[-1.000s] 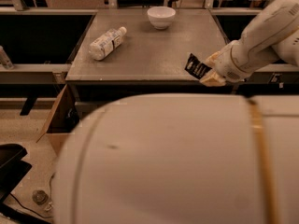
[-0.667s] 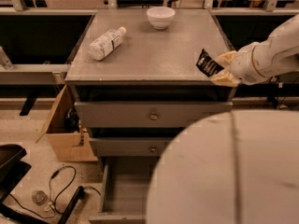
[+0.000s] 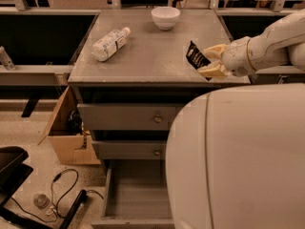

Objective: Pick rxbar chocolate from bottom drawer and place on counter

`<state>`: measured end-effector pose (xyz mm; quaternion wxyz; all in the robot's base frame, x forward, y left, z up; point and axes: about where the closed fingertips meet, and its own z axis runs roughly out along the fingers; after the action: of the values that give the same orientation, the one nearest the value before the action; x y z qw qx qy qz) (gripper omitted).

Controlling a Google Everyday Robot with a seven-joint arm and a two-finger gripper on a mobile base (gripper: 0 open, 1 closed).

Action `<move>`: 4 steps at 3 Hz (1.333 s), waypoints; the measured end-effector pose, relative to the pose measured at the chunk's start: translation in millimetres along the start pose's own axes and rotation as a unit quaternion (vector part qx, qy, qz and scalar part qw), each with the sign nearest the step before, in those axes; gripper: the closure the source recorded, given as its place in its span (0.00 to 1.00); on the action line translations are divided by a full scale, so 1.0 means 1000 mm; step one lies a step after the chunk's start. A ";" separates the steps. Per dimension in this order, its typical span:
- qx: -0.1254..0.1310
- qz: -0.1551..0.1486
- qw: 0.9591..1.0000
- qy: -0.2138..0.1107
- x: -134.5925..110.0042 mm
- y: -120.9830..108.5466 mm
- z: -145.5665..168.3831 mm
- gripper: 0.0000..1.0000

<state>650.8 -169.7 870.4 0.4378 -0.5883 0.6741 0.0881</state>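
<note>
The rxbar chocolate [image 3: 196, 58] is a small black bar with pale lettering, tilted on edge over the right part of the counter [image 3: 152, 51]. My gripper [image 3: 209, 61] is shut on it, its tan fingers [image 3: 213, 71] above and below the bar's right end. The arm comes in from the right. The bottom drawer [image 3: 136, 194] stands pulled open below, its plain grey inside showing nothing. Part of it is hidden behind my white arm body.
A white-labelled plastic bottle [image 3: 109, 44] lies on the counter's left side and a white bowl [image 3: 165, 17] stands at its back. Two shallow knobbed drawers [image 3: 143, 117] are closed. A cardboard box [image 3: 66, 128] and cables [image 3: 57, 190] are on the floor at left.
The gripper with the bar has shifted a little left and further over the counter. The white arm body has swung right, uncovering the drawers and the open bottom drawer.
</note>
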 end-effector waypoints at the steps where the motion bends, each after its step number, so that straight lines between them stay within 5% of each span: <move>1: -0.013 0.033 0.997 -0.064 0.010 -0.023 0.001 1.00; 2: 0.007 0.042 0.997 -0.064 0.041 -0.042 -0.014 1.00; 3: 0.007 0.042 0.997 -0.063 0.041 -0.042 -0.014 1.00; 4: -0.013 0.007 0.998 -0.059 0.019 -0.060 -0.001 1.00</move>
<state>703.4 -201.6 881.4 0.4688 -0.5828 0.6501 0.1344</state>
